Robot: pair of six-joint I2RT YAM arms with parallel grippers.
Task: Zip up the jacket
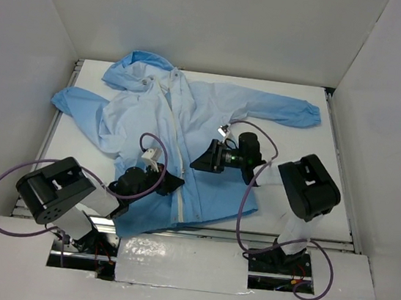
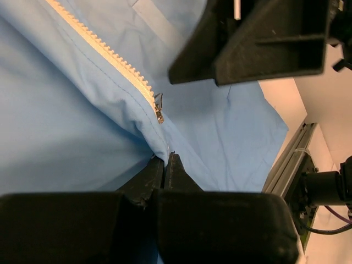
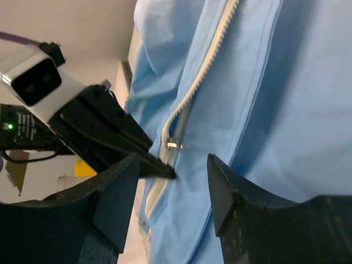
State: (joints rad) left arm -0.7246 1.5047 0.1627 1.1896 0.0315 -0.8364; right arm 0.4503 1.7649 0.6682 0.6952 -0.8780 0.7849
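The light-blue jacket (image 1: 191,112) lies spread on the white table (image 1: 333,153), hood at the back, with its white zipper (image 1: 179,151) running down the front. My left gripper (image 1: 176,184) is shut on a fold of jacket fabric (image 2: 165,149) at the zipper's edge, just below the metal slider (image 2: 159,109). The zipper teeth (image 2: 104,50) run open above the slider. My right gripper (image 1: 199,162) hovers open over the jacket (image 3: 286,110), its fingers either side of the slider's pull (image 3: 177,145) and short of it. The left gripper's tip (image 3: 163,171) shows between them.
The table's metal rail (image 2: 289,165) runs along the near edge, close to the jacket hem. White walls (image 1: 45,41) enclose the table on three sides. One sleeve (image 1: 287,111) stretches to the back right, the other (image 1: 80,108) to the left.
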